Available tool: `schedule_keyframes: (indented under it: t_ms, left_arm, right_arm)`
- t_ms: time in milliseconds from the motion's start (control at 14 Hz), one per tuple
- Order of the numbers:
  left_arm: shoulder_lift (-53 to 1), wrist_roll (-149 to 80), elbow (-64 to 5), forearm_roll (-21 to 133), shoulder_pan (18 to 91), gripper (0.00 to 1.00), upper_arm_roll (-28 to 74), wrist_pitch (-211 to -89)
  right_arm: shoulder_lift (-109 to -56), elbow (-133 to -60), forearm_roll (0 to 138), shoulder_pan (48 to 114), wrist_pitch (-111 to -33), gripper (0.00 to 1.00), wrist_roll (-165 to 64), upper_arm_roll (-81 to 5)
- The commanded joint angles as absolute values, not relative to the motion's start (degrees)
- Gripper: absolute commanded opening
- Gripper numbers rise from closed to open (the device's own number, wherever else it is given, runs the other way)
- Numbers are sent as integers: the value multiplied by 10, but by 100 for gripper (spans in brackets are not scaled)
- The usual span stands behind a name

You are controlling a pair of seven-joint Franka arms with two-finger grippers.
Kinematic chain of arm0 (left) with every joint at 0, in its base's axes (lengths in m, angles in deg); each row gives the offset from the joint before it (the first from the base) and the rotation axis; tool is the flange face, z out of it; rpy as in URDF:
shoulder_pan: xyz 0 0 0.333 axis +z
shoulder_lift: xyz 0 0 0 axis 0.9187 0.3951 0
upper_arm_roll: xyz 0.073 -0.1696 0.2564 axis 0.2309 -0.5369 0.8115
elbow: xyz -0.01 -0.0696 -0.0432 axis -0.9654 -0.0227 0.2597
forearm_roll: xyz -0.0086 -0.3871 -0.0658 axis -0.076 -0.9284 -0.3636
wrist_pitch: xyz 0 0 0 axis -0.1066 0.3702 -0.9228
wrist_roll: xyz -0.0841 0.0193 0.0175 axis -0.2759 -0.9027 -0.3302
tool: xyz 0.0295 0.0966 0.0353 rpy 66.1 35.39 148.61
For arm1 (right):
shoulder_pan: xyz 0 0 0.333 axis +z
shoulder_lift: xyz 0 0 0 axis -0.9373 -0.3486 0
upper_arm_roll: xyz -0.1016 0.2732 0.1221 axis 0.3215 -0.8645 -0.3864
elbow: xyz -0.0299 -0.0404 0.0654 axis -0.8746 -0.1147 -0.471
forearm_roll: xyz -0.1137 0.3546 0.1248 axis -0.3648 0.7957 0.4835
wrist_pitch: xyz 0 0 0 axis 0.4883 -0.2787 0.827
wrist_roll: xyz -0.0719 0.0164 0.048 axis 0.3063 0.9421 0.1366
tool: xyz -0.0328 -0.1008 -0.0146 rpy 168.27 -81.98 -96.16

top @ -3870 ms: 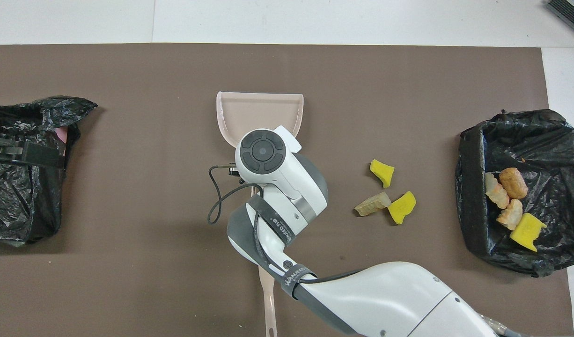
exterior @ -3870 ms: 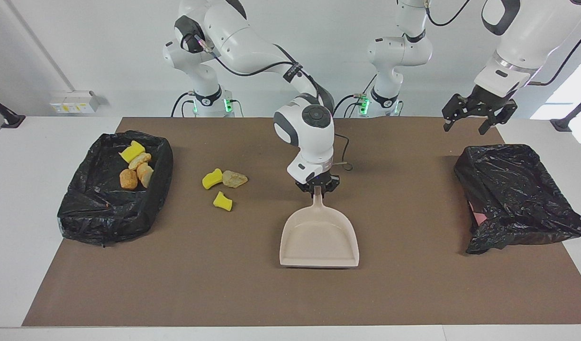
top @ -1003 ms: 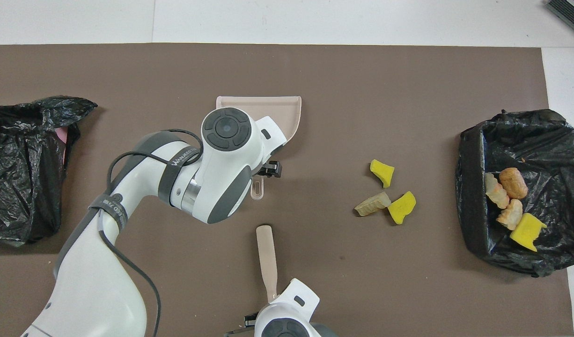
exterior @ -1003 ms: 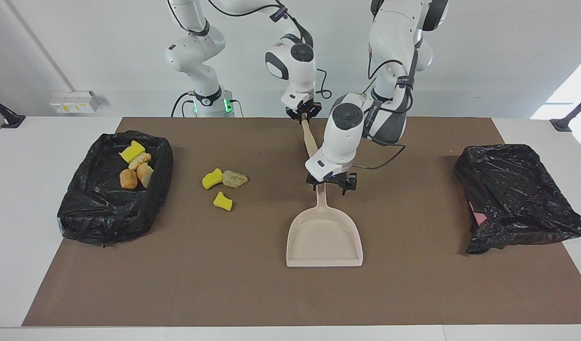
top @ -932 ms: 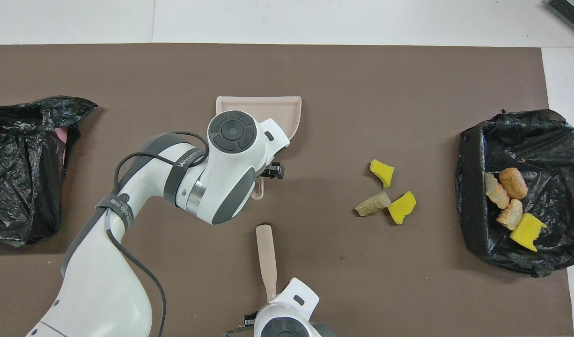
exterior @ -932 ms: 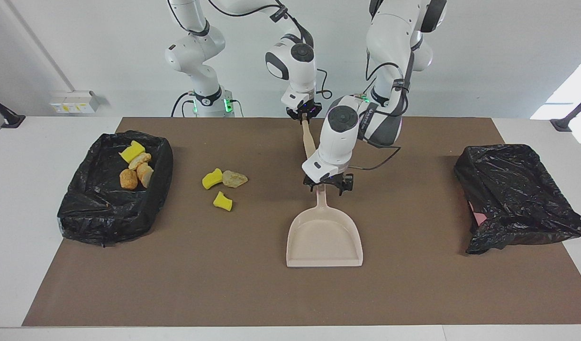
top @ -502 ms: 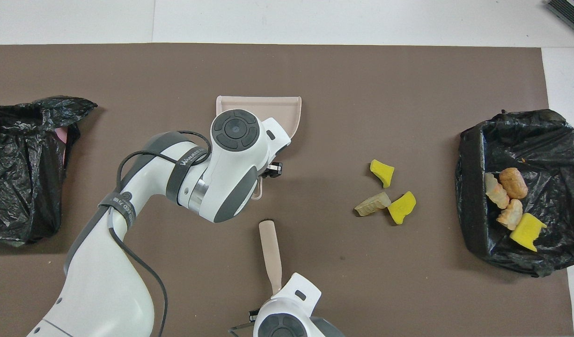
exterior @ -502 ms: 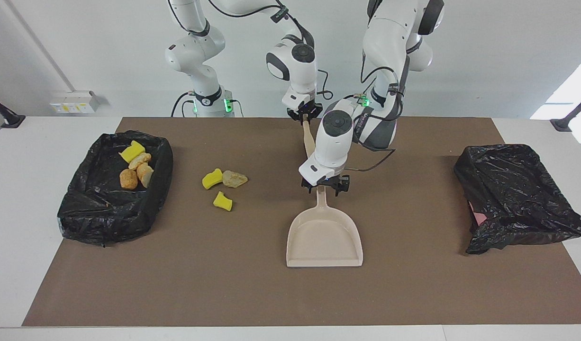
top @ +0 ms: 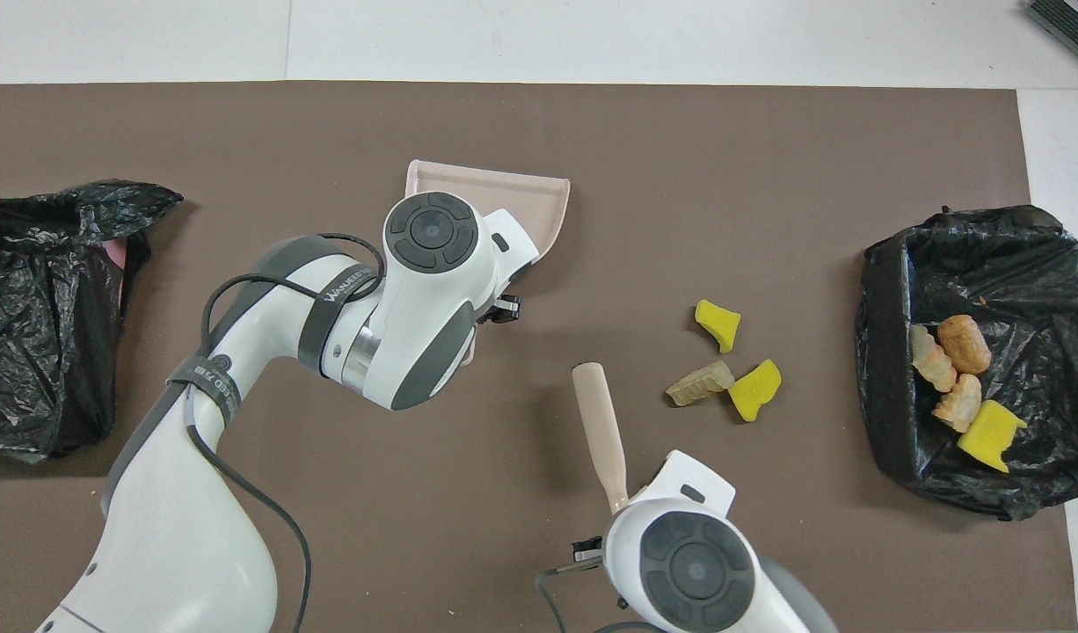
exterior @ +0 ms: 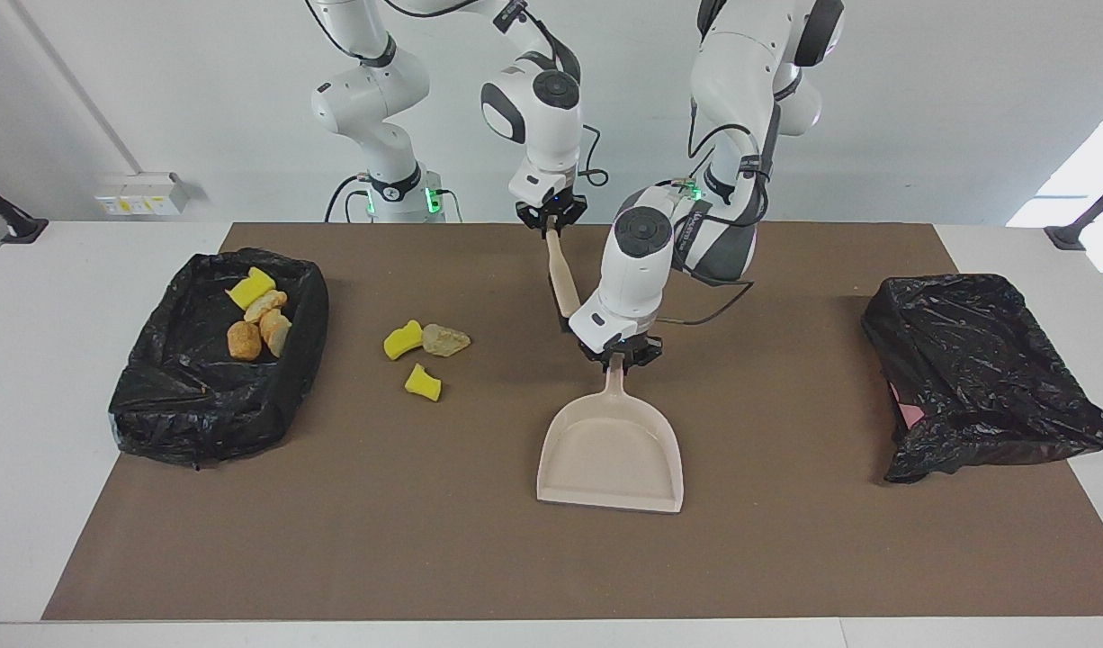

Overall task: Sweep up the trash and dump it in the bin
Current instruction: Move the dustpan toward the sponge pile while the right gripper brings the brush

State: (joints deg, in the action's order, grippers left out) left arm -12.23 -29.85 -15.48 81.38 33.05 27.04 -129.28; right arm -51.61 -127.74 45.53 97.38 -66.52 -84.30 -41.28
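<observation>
Facing view: three loose trash pieces [exterior: 423,353], yellow foam and a beige lump, lie on the brown mat near the black-lined bin [exterior: 211,360], which already holds four. Left gripper [exterior: 620,354] is clamped on the beige plastic dustpan [exterior: 611,450] handle; right gripper [exterior: 551,219] holds the beige brush [exterior: 560,274]. Sweeping and dumping remain.

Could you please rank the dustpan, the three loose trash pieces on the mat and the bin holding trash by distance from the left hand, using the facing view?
From the left hand:
1. Dustpan: its handle is in that hand's grip, mid-table.
2. Loose trash pieces: on the mat, toward the right arm's end.
3. Bin holding trash: at the right arm's end of the table.
</observation>
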Motion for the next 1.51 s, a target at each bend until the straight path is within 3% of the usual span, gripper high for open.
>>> schedule_keyframes:
  t_ms: [0,287,430,645,860,1075,1433]
  left_arm:
    - [-159,-361,-146,824,342,0,274,-1235]
    - [-192,-523,-148,824,364,0,275,-1169]
    - [-196,-602,-149,838,366,0,276,-1151]
    - [-197,-729,-151,856,369,0,278,-1146]
    - [-198,-865,-155,858,381,0,278,-1139]
    - [-208,-968,-169,920,376,0,277,-1135]
    - [-274,-1010,-295,926,362,0,277,-1186]
  right_arm:
    - [-469,-1282,446,847,-624,0,-751,-418]
    - [-485,-1284,392,707,-632,0,-674,-420]
    - [-515,-1289,334,678,-642,0,-645,-420]
    - [-577,-1291,306,673,-682,0,-645,-420]
    - [-604,-1294,308,667,-711,0,-647,-422]
    - [-625,-1294,322,710,-723,0,-665,-422]
    - [-659,-1292,412,758,-753,0,-669,-423]
